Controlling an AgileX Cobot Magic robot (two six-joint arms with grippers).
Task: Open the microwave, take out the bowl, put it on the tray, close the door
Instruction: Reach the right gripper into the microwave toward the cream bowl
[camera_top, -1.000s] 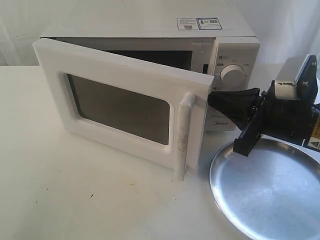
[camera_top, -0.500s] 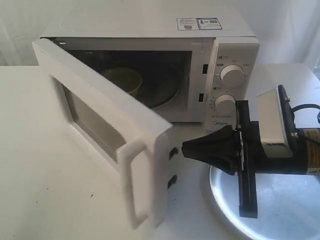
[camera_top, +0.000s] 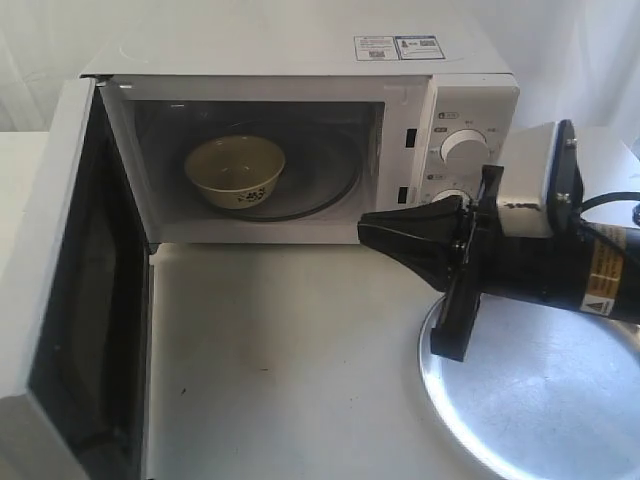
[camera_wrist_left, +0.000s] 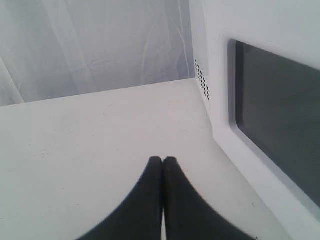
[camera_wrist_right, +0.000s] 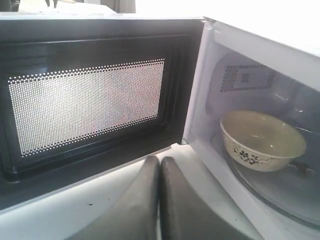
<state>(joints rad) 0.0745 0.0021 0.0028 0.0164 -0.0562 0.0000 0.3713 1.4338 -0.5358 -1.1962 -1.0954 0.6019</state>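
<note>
The white microwave (camera_top: 300, 55) stands at the back with its door (camera_top: 75, 300) swung wide open to the left. Inside, the cream bowl (camera_top: 235, 170) with dark floral marks sits on the glass turntable; it also shows in the right wrist view as the bowl (camera_wrist_right: 262, 140), beside the door's inner face (camera_wrist_right: 90, 105). My right gripper (camera_top: 365, 232) (camera_wrist_right: 160, 161) is shut and empty, hovering in front of the cavity's right lower corner, above the steel tray's (camera_top: 540, 400) left edge. My left gripper (camera_wrist_left: 163, 161) is shut and empty over the table, beside the door's outer face (camera_wrist_left: 270, 145).
The microwave's two knobs (camera_top: 462, 146) sit just behind my right arm (camera_top: 560, 260). White cloth hangs behind the table (camera_top: 290, 360). The open door stands out over the table's left side.
The door has swung from partly open to fully open leftward, uncovering the bowl. My right gripper moved left and forward with it, then slightly toward the cavity front.
</note>
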